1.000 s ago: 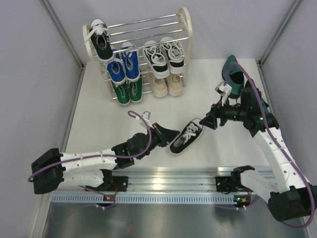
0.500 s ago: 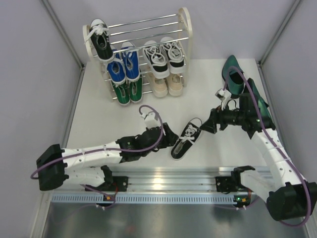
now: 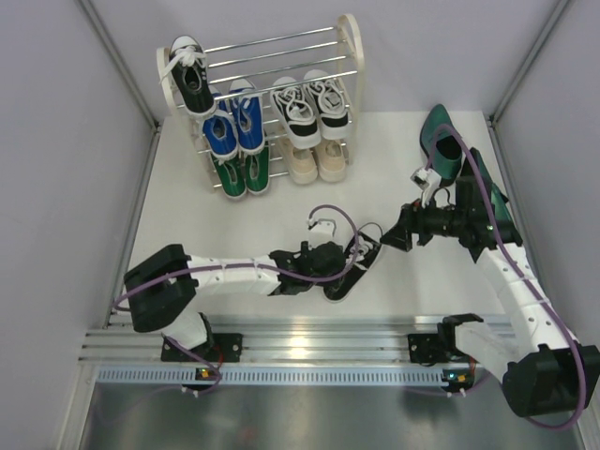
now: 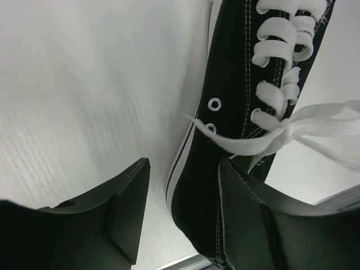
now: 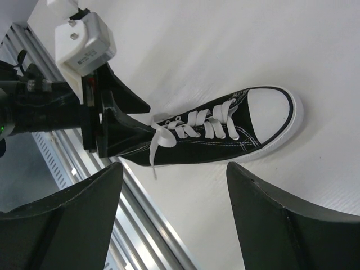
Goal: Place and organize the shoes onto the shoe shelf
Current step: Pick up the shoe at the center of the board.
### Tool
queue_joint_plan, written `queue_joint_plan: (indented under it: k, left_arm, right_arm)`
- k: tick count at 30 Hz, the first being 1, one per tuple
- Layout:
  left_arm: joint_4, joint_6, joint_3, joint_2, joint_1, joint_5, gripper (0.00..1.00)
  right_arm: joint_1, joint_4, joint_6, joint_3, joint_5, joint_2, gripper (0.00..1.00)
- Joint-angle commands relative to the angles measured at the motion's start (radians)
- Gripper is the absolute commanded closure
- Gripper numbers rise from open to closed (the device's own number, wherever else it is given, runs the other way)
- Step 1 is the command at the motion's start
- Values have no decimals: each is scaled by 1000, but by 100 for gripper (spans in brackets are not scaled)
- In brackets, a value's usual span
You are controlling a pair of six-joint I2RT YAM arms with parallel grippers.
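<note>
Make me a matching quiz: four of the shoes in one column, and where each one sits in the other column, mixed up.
Shoes
1. blue sneakers
2. beige sneakers
3. loose black sneaker
4. dress shoes

Places
A. table, far right
B. rack, bottom right
C. table, left gripper open around its side
D. rack, just above green sneakers

Pairs: 1-D, 2-B, 3-C, 4-A

- The shelf point(image 3: 349, 56) stands at the back left of the bench point(image 3: 187, 234), with shoes point(image 3: 234, 127) on its tiers.
- A loose sneaker point(image 3: 361, 255) lies front centre.
- The left claw point(image 3: 339, 272) is at its heel, and the right claw point(image 3: 392, 239) is just right of its toe.
- Dress shoes point(image 3: 441, 141) lie back right.
</note>
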Motion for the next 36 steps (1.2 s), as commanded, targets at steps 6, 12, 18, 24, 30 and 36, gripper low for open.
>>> queue_joint_plan:
  k: [6,12,18,24,30,36]
  left_arm:
    - [3,93,107,118,2,59,41]
    - [3,96,59,-17,2,25,37]
    - [0,119,-16,-146,2,50,33]
    - [1,116,-62,-169,2,126,32]
    - [-4,160,-15,-103,-3,165,32]
    - [-46,206,70,2,-15,107,33]
  right_arm:
    - [-14,29,0,16,-1,-7,26]
    - [-16,32,0,13,-6,-5,25]
    - [-16,36,3,11,-6,-2,25]
    - [-16,36,4,13,-8,1,26]
    - [-14,35,4,14,-1,3,25]
    - [-19,33,0,11,3,-2,25]
